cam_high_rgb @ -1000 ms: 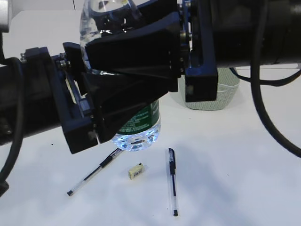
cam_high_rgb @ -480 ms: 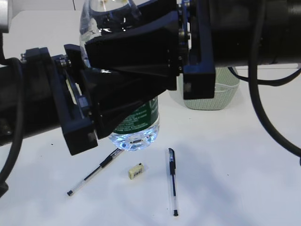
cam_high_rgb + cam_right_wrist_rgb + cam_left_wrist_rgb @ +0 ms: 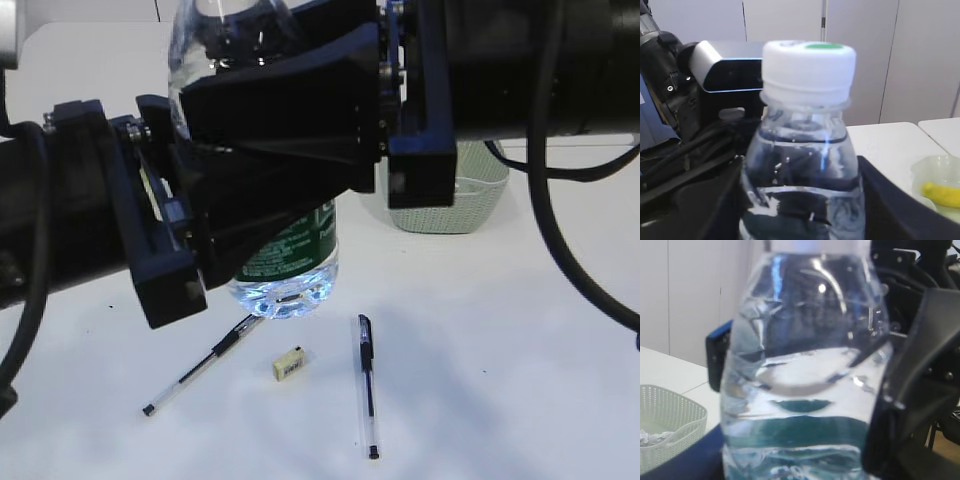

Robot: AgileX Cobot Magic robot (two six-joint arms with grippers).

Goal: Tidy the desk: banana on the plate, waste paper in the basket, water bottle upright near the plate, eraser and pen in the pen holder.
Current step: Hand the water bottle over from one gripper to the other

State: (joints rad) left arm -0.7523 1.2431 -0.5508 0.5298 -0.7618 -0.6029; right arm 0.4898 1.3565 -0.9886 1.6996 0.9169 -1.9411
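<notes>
The clear water bottle (image 3: 286, 272) with a green label stands upright in the air, its base well above the table. My left gripper (image 3: 205, 240) grips its lower body from the left, and my right gripper (image 3: 285, 130) grips it higher up from the right. The bottle fills the left wrist view (image 3: 805, 365). Its white cap shows in the right wrist view (image 3: 808, 65). Two pens (image 3: 200, 368) (image 3: 367, 385) and a pale eraser (image 3: 289, 364) lie on the table below. The banana (image 3: 942, 194) lies on the pale plate (image 3: 927, 167). The pen holder is out of view.
A pale green mesh basket (image 3: 470, 205) stands at the back right; in the left wrist view (image 3: 670, 410) crumpled paper (image 3: 647, 436) lies inside it. The arms hide much of the table's back.
The bottle and both grippers have barely moved. The pens and eraser have not moved.
</notes>
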